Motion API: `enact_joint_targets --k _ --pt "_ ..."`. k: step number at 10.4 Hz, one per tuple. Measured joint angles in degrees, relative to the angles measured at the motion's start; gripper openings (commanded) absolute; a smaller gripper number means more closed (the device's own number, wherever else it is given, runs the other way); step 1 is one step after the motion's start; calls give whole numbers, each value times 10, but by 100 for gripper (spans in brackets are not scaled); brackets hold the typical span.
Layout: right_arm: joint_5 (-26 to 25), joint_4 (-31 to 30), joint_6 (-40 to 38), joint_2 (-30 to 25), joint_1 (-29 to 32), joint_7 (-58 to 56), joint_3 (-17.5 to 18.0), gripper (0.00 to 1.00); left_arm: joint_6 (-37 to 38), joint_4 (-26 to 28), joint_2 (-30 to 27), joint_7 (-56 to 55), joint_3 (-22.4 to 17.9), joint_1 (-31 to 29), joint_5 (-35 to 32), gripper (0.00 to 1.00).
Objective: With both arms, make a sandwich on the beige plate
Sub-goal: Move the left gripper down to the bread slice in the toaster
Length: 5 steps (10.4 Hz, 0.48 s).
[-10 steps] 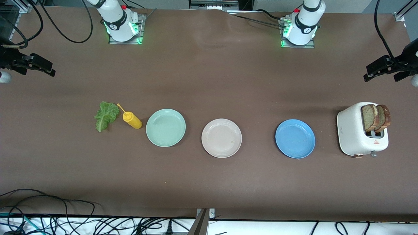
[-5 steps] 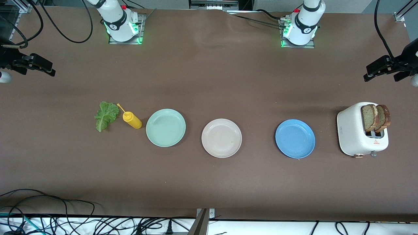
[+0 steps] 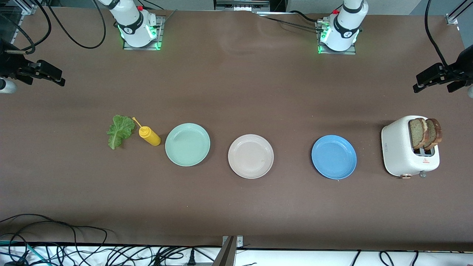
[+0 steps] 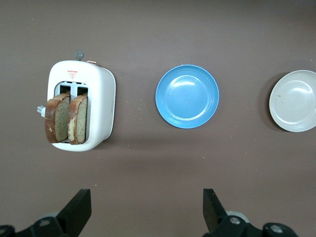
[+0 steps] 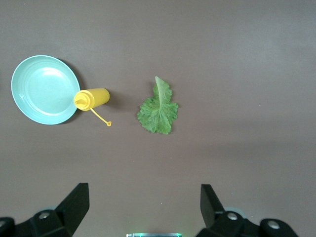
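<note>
Three plates cross mid-frame, the beige plate (image 3: 251, 156) central, lettuce (image 3: 119, 130) lower-right of the right gripper (image 3: 35, 72) at the left edge, bread (image 3: 425, 133) in the toaster (image 3: 399, 151) below the left gripper (image 3: 439, 77) at the right edge, both with fingers wide.

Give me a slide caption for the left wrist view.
Open left claw above the table, toaster holding two bread slices, blue plate beside it.

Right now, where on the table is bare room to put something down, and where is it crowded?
Bare brown table runs between the arm bases and the row of plates, and again between that row and the front camera. There is a gap between the beige plate and the blue plate. It is crowded where the lettuce leaf, mustard bottle and mint-green plate sit close together.
</note>
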<state>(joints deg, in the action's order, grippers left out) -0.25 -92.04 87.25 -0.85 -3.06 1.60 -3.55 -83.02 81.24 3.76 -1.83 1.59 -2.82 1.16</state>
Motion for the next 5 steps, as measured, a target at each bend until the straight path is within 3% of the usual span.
enact_joint_targets --k 2,5 --pt "0 0 0 0 0 0 0 100 -9 0 4 23 -4 -6 0 100" --pt "0 0 0 -1 0 0 0 100 -39 1 31 91 -8 -62 0 100"
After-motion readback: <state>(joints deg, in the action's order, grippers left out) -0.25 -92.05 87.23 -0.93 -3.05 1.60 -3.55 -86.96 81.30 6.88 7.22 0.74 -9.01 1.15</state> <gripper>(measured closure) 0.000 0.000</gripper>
